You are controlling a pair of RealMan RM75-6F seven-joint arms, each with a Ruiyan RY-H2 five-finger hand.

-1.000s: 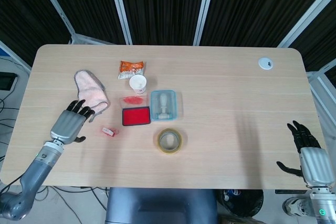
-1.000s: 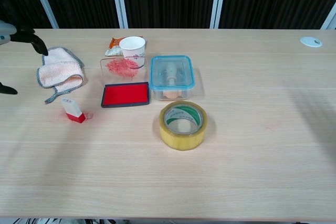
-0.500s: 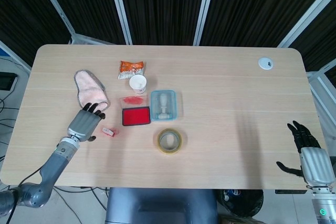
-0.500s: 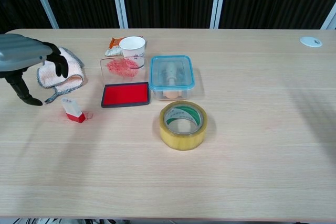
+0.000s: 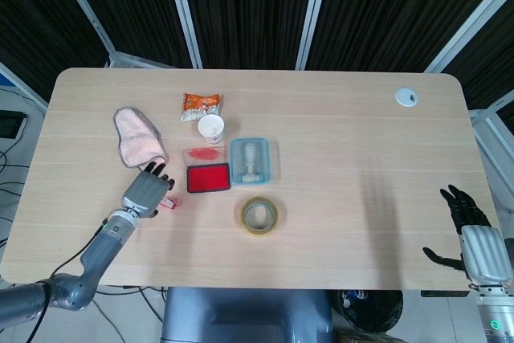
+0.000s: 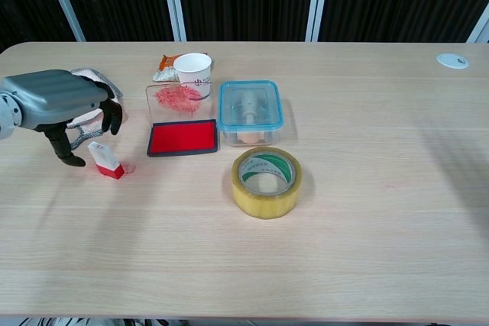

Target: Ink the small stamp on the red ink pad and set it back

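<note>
The small stamp (image 6: 106, 161), white with a red base, lies on the table left of the red ink pad (image 6: 182, 137); in the head view the stamp (image 5: 169, 202) is partly hidden under my left hand. My left hand (image 6: 65, 101) hovers over and just left of the stamp, fingers apart and pointing down, holding nothing; the head view shows this left hand (image 5: 148, 192) beside the ink pad (image 5: 208, 177). My right hand (image 5: 470, 234) hangs open off the table's near right edge, far from everything.
A pink cloth (image 6: 85, 109) lies behind my left hand. A paper cup (image 6: 192, 72), snack packet (image 6: 165, 64), ink-smeared clear lid (image 6: 179, 98), blue-rimmed container (image 6: 250, 111) and yellow tape roll (image 6: 266, 181) surround the pad. A white disc (image 6: 452, 60) sits far right.
My left hand has moved right, off the pink cloth and over to the small stamp. The right hand has stayed still.
</note>
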